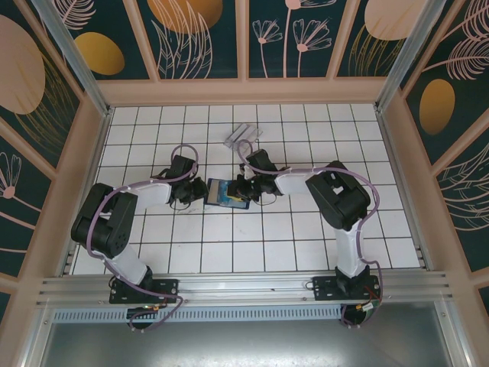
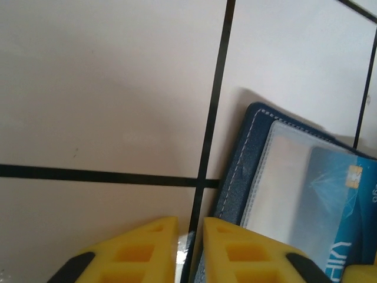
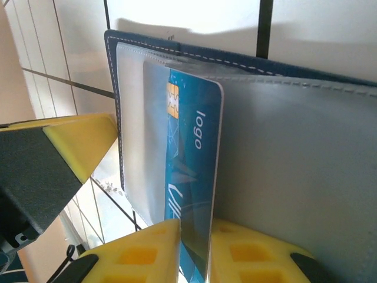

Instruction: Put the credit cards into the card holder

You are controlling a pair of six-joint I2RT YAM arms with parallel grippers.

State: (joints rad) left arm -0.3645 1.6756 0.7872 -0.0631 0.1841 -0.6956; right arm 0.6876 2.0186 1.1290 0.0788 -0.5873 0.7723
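The blue credit card (image 3: 189, 147), likely light, stiff and slick, stands half out of the wallet (image 3: 306, 153) mid-table, best pinched flat at its exposed edge, where the right gripper (image 3: 194, 239) clamps it; the left gripper (image 2: 188, 247) is nearly closed, its hold unclear.

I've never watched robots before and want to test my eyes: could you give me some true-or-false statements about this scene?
1. A dark blue wallet lies open on the tiled table. True.
2. The right arm's jaws flank a blue card. True.
3. The blue card stands in the clear stand. False: it is partly inside the wallet's clear sleeve.
4. The clear stand sits next to the arms' bases. False: it sits beyond the wallet, on the far side.
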